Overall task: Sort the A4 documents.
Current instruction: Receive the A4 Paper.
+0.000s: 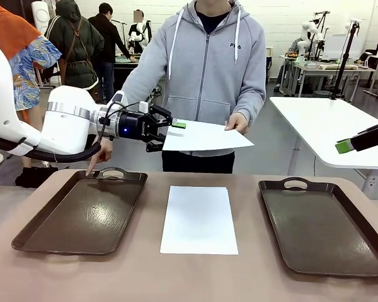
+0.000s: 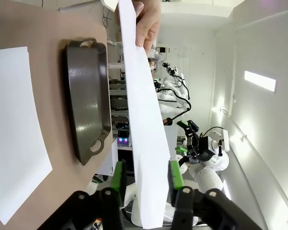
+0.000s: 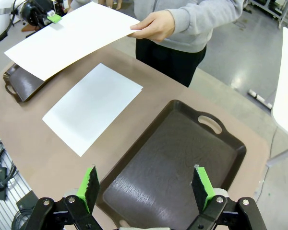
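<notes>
Front view, legible text: "FILA" in small dark capitals on the chest of the person's grey zip hoodie (image 1: 205, 69), on the wearer's left side. Faint pale lettering on the black body of the left pincer (image 1: 175, 128): too small to read.

My left fingers (image 1: 176, 125) are closing around one end of the raised sheet (image 1: 205, 136). The person's hand (image 1: 237, 123) pinches the opposite end, so it hangs like a barrier above the counter's (image 1: 195, 277) far edge. There's open air beneath it. The person's other hand (image 1: 96, 160) points down by the left tray's (image 1: 82, 217) far handle, right under my wrist, so a straight drop there is blocked. Nearer me, that tray's floor lies open. The flat sheet (image 1: 199, 219) sits mid-counter with a bare strip on either side. My right fingers (image 1: 344, 146) are spread wide, high up, with free air down to the right tray (image 1: 324, 229).
</notes>
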{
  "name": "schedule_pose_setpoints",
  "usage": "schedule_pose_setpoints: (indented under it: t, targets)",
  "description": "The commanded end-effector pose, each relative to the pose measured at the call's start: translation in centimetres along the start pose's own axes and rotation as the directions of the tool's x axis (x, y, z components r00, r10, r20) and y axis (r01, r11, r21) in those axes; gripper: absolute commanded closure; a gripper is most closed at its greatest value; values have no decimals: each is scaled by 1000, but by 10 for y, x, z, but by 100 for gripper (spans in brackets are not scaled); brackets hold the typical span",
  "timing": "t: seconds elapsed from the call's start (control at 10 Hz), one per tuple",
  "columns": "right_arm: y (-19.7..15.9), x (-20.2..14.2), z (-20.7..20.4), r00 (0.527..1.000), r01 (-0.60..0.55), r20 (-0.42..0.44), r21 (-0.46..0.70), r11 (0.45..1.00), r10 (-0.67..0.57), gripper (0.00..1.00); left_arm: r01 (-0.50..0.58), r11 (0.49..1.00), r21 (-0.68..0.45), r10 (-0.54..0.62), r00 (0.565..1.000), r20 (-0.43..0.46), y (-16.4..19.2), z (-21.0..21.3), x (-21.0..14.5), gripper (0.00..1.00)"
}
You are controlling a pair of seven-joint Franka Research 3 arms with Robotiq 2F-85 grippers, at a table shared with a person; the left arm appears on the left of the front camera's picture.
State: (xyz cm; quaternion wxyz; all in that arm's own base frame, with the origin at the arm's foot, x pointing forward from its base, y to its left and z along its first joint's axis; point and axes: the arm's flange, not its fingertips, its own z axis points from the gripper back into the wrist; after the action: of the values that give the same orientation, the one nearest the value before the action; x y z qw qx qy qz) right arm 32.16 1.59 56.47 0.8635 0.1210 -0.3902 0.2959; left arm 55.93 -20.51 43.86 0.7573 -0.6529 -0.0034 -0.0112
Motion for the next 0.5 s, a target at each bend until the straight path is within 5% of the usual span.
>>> schedule_pose_setpoints:
  t: [0.0, 0.1, 0.2, 0.4]
  targets:
    - [0, 0, -2, 1000, 3, 2, 7, 1000, -3, 0, 25, 1000, 7, -25, 999, 27, -3, -3, -2, 99]
    - [0, 0, -2, 1000, 3, 2, 7, 1000, -3, 0, 30, 999, 9, -31, 999, 25, -4, -2, -2, 85]
    - [0, 0, -2, 1000, 3, 2, 7, 1000, -3, 0, 31, 999, 10, -31, 999, 24, -5, -2, -2, 100]
    - [0, 0, -2, 1000, 3, 2, 7, 1000, -3, 0, 28, 999, 33, -29, 999, 29, -4, -2, -2, 100]
